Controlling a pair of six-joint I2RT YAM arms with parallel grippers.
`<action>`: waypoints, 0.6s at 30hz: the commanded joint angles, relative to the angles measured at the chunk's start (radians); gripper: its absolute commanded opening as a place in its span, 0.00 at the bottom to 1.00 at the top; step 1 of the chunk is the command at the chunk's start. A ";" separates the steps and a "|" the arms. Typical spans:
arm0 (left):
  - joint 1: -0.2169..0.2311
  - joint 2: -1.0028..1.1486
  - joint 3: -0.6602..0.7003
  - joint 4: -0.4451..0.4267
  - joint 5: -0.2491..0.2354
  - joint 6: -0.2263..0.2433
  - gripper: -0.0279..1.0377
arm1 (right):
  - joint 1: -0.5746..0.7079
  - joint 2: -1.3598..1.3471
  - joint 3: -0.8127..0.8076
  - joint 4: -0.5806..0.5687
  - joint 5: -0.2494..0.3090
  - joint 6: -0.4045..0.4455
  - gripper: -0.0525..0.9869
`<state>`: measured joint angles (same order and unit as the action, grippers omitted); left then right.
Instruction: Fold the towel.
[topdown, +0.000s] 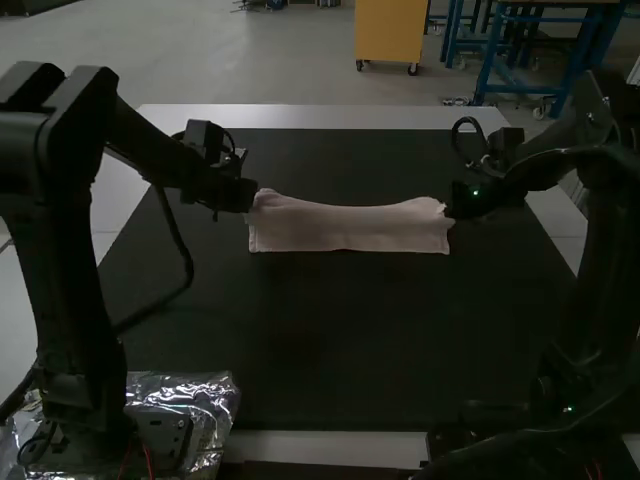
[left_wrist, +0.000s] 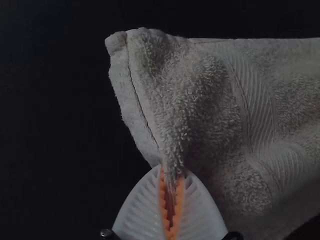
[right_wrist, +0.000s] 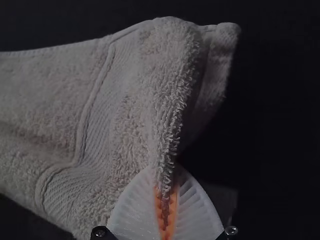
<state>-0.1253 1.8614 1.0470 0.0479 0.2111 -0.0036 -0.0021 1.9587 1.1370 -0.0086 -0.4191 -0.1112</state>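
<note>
Towel, pinched near its two ends by the left gripper and right gripper, around the middle of the mat, should be drawn lightly taut and brought over with both ends level, so that skewed edges are avoided.

Pink towel = long narrow strip crosswise over black mat, far edge dipping btwn its ends. L gripper at its L end, R gripper at its R end – both nr the far corners. Crinkled foil round L arm base; R arm opp. – pale table beyond mat.
</note>
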 joint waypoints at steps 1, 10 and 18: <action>0.018 -0.044 -0.042 0.007 -0.050 0.014 0.04 | -0.049 -0.040 -0.025 -0.004 0.043 -0.019 0.02; 0.018 -0.057 -0.177 0.044 -0.006 0.007 0.34 | -0.055 -0.044 -0.097 -0.017 0.037 -0.035 0.34; 0.032 -0.079 -0.171 0.073 0.043 -0.018 0.95 | -0.053 -0.064 -0.062 -0.028 0.036 -0.028 0.92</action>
<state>-0.1051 1.8313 0.8581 0.1032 0.2348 -0.0082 -0.0547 1.9514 1.0389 -0.0368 -0.3927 -0.1341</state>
